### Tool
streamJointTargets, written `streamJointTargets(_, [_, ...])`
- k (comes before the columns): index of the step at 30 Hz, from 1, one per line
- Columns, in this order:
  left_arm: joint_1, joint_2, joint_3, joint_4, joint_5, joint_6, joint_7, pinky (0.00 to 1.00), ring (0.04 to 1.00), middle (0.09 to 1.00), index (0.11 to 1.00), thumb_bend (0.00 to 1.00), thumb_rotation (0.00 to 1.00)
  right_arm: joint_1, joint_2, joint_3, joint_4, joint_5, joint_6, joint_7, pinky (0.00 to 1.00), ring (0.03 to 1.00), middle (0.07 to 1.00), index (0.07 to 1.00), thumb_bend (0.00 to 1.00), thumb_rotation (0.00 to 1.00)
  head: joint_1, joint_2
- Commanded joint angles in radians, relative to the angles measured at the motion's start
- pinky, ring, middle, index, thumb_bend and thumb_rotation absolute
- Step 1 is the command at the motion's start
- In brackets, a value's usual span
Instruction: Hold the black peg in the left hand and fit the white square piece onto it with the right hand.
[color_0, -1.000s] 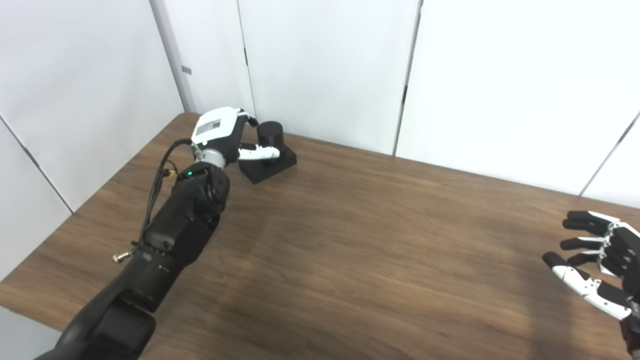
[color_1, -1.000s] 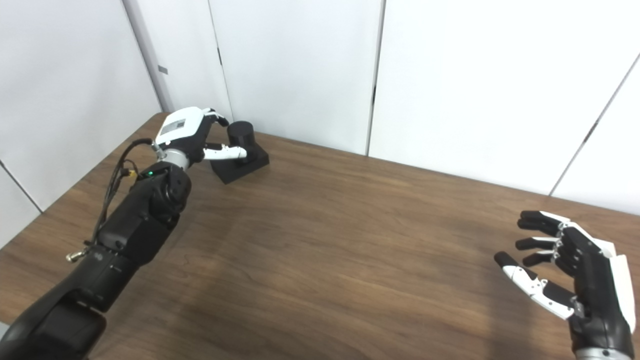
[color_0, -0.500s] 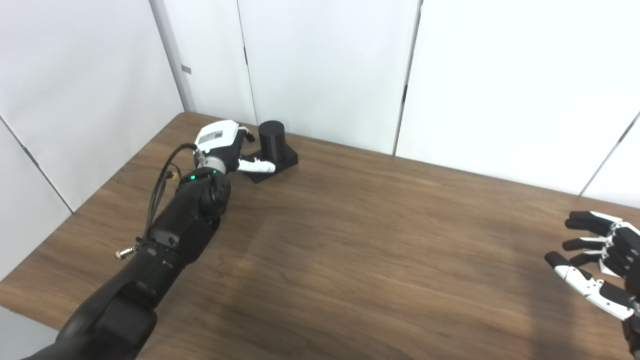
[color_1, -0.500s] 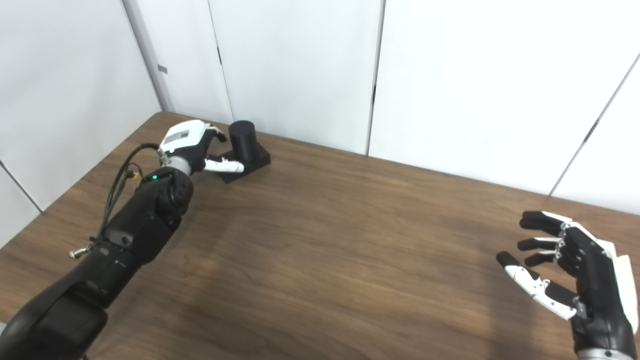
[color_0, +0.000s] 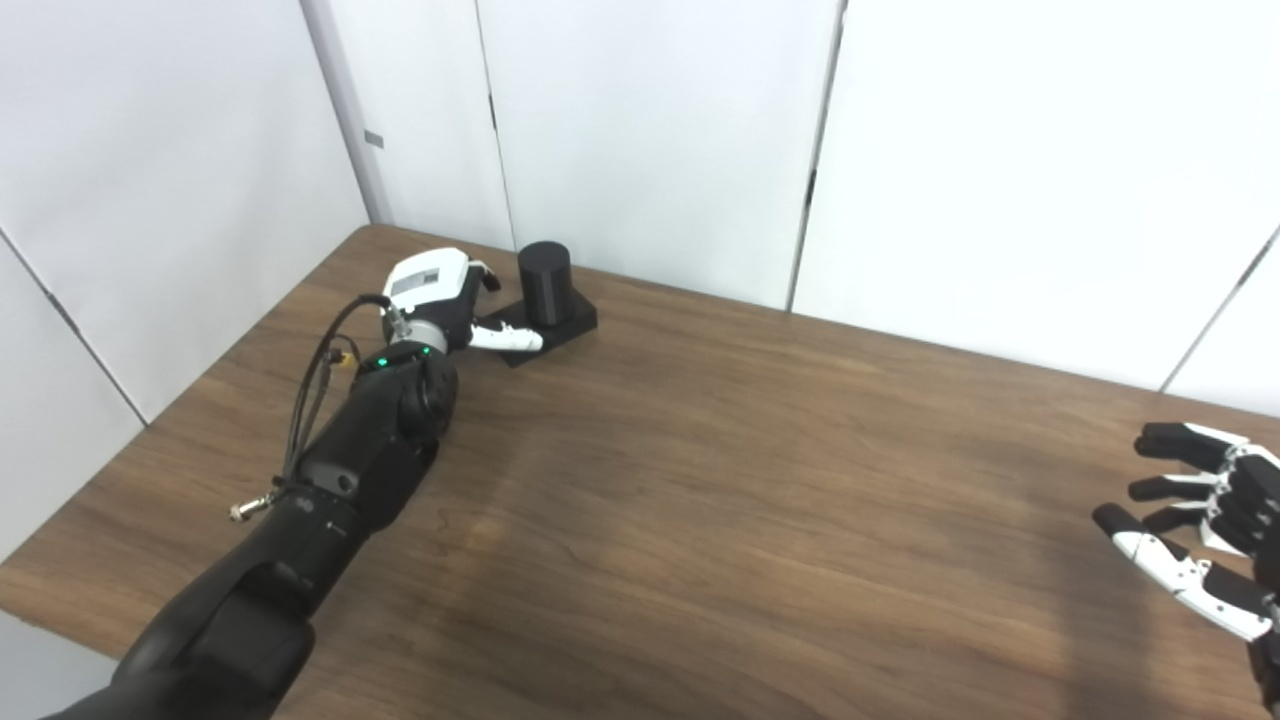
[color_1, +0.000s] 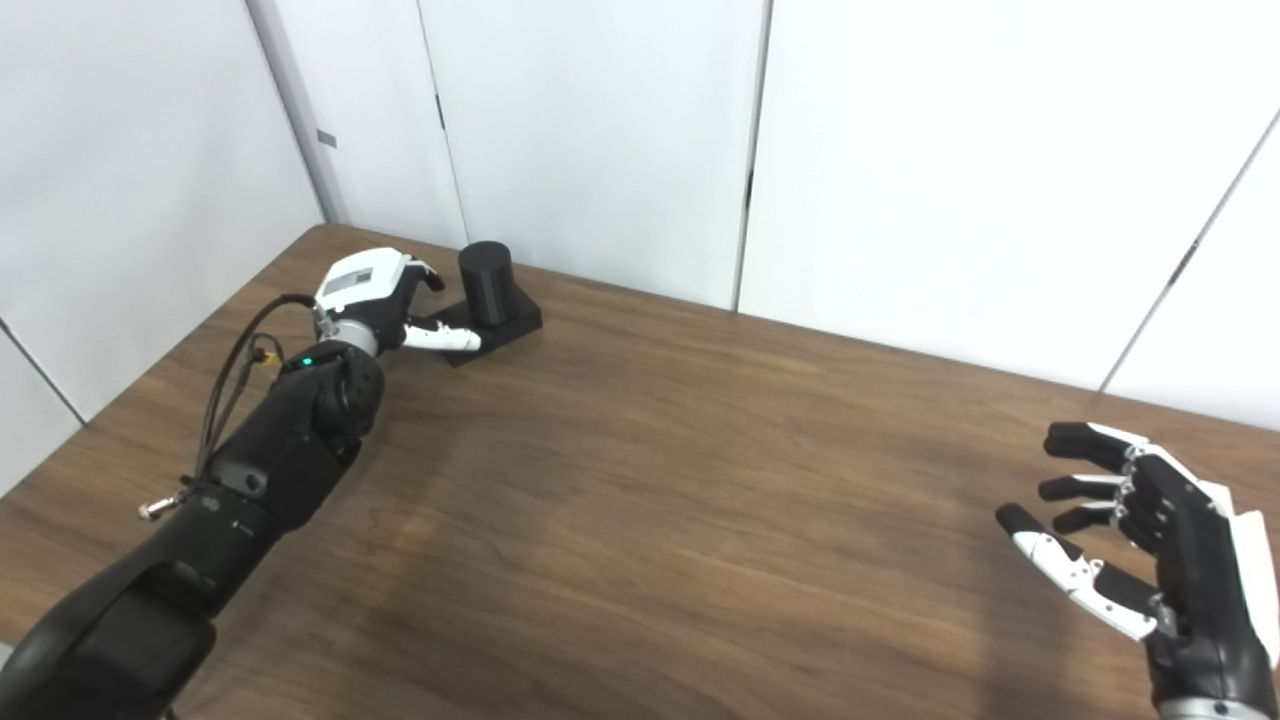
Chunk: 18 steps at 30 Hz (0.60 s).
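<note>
Left hand (color_0: 432, 292) lowered beside black peg (color_0: 545, 284), open

The grey label on the back of the left robot hand (color_0: 428, 281) is too small to read.

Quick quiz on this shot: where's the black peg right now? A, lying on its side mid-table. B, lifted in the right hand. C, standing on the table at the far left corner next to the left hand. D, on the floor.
C: the black peg stands upright on its base on the table, beside the left hand; the right hand is open and empty.
</note>
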Motion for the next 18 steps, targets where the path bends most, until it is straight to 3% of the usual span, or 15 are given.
streamJointTargets(1, [-0.060,0.028,0.001,-0.005,0.010,0.007,0.020,0.76,0.955,0.952,0.780,0.99,0.61,-0.027,-0.011,-0.009,-0.038,0.005,-0.025,-0.002,0.43,0.555,0.678,0.667,0.44,0.00,0.001,0.001])
streamJointTargets(10, [-0.058,0.015,-0.008,0.006,-0.008,0.012,0.007,0.80,0.962,0.954,0.786,0.97,0.56,-0.028,-0.011,-0.011,-0.042,0.003,-0.014,-0.004,0.43,0.548,0.673,0.668,0.44,0.00,-0.002,0.006])
streamJointTargets(18, [-0.074,0.010,-0.031,0.051,-0.015,-0.008,0.013,0.77,0.951,0.943,0.773,0.97,0.57,-0.023,-0.006,-0.014,-0.048,0.016,-0.010,-0.003,0.43,0.554,0.676,0.664,0.44,0.00,-0.014,0.010])
